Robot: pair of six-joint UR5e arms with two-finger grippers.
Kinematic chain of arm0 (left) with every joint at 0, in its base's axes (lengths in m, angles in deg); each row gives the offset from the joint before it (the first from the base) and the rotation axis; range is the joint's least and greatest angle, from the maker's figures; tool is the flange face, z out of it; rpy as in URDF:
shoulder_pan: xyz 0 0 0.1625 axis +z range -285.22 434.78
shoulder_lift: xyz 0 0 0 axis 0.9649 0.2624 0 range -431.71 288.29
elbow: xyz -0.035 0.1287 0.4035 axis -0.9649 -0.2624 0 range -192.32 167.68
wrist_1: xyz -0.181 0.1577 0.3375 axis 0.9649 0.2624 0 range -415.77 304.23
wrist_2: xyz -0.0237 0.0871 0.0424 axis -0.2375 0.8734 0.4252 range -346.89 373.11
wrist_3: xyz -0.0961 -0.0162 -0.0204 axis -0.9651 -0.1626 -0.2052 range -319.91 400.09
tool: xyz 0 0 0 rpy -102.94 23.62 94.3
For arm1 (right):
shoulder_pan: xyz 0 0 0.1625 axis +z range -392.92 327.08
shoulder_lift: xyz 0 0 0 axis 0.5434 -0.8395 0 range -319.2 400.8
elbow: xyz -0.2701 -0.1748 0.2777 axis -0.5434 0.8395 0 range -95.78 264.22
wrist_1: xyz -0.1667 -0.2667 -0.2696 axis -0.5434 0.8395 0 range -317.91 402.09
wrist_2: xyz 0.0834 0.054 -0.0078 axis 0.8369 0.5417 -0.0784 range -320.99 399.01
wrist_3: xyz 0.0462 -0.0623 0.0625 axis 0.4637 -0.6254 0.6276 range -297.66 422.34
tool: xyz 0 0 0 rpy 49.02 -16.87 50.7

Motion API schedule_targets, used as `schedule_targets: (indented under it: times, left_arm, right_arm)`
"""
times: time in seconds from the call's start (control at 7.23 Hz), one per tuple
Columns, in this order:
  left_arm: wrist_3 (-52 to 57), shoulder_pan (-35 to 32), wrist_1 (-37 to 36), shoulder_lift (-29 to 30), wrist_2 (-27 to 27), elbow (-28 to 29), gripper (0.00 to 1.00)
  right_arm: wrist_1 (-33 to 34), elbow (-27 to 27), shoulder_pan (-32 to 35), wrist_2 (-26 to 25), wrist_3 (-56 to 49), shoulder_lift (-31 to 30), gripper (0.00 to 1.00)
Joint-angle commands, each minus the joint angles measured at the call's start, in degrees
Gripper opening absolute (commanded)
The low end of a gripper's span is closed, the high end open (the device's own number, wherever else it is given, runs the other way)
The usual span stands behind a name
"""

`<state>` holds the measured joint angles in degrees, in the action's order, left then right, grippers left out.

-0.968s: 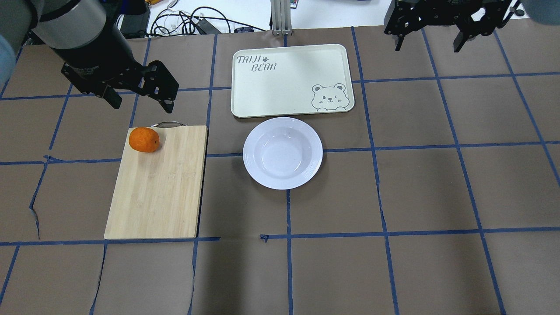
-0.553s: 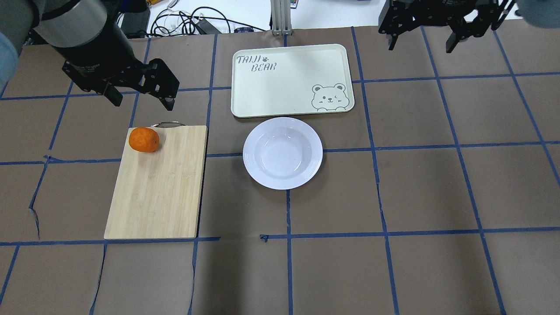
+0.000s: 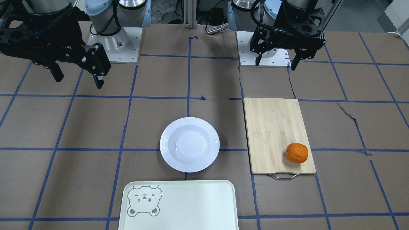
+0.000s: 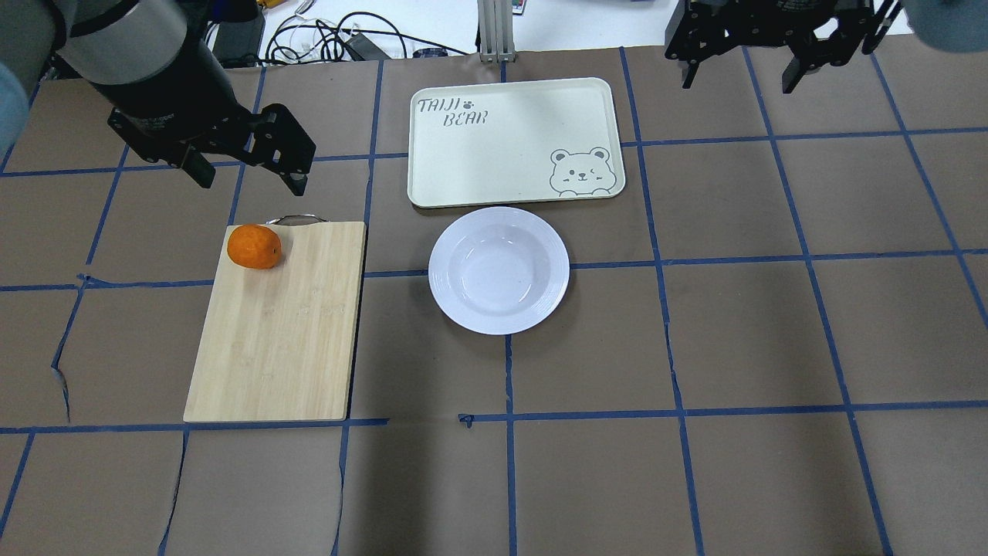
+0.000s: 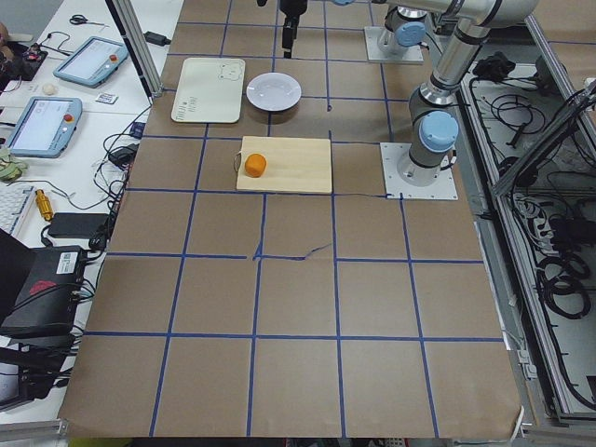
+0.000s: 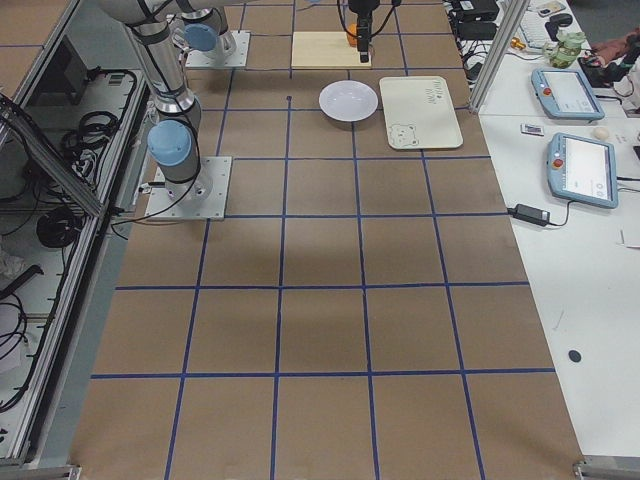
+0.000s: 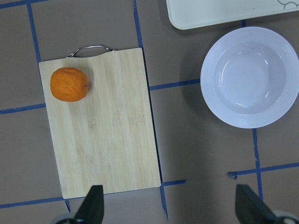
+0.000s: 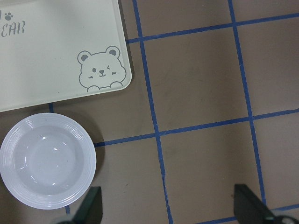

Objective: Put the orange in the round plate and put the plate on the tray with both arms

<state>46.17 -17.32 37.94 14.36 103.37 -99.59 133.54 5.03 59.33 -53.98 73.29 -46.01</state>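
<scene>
The orange [image 4: 254, 246] lies on the far left corner of a bamboo cutting board [image 4: 285, 332], near its metal handle; the left wrist view shows the orange [image 7: 69, 84] too. The white round plate [image 4: 441, 270] stands empty mid-table, its far rim almost at the tray [image 4: 509, 154], which is also empty. My left gripper [image 4: 251, 184] hovers open high above the table. Far off at the back right, my right gripper [image 4: 737, 83] hangs open, to the right of the tray. Neither gripper holds anything.
Brown paper with a blue tape grid covers the table. Cables and an aluminium post [image 4: 494, 31] lie beyond the tray at the table's back edge. In the front-facing view both arm bases [image 3: 115, 48] stand on white mounts at the robot's side.
The right gripper has shifted a little to the left, toward the tray side. The left gripper has barely moved. Orange, plate and tray are where they were.
</scene>
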Motion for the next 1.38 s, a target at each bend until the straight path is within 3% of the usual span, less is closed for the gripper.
schedule_targets:
  times: [0.0, 1.24]
  left_arm:
    - [-0.02, 0.0, 0.07, -0.11, 0.0, -0.09, 1.0]
    - [0.68, 0.26, -0.89, 0.41, 0.0, -1.14, 1.0]
  right_arm:
    - [0.3, -0.01, 0.03, 0.27, 0.04, 0.24, 1.0]
    - [-0.13, -0.01, -1.28, 0.18, -0.05, 0.33, 1.0]
